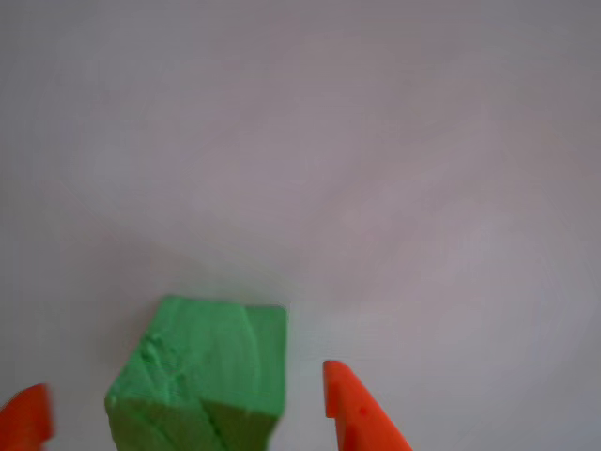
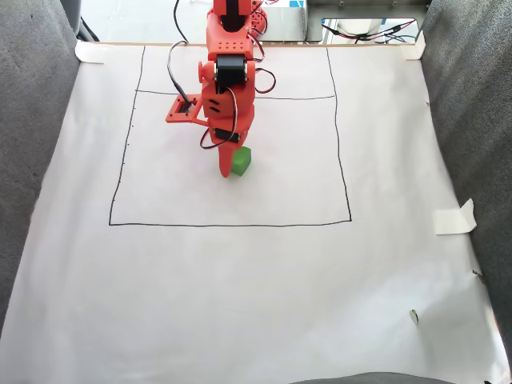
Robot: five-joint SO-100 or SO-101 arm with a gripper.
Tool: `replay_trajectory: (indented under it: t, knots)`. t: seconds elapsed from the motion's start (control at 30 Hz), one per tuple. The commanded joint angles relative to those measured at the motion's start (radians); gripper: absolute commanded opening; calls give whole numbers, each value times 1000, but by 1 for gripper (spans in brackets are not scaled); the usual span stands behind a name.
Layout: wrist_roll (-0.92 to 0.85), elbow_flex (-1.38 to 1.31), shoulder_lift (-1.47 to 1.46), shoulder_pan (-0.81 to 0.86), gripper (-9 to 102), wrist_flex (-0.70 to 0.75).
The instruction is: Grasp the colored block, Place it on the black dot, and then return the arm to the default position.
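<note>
Orange fingertips (image 1: 352,409) flank green foam cube (image 1: 202,376), clear gaps both sides. Gripper (image 1: 188,413) spread wide, gripping nothing. Cube sits inside drawn square (image 2: 240,225).

The orange arm (image 2: 224,80) reaches down from the top edge over white paper (image 2: 240,288) covering the worktop. Its jaws point downward, one orange finger (image 2: 227,160) on each side of the green foam cube (image 2: 241,162). The cube sits inside a thin drawn rectangle (image 2: 232,224), near its middle. Tape (image 2: 454,218) curls at the paper's right edge.
</note>
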Motion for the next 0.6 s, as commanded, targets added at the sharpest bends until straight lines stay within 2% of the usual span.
replay_trajectory:
  t: [0.0,0.27,0.57]
  knots:
    - [-25,164,164,-8,55,-57]
    - [-40,534,443,-23,56,-235]
    - [-133,1273,1068,-69,45,-558]
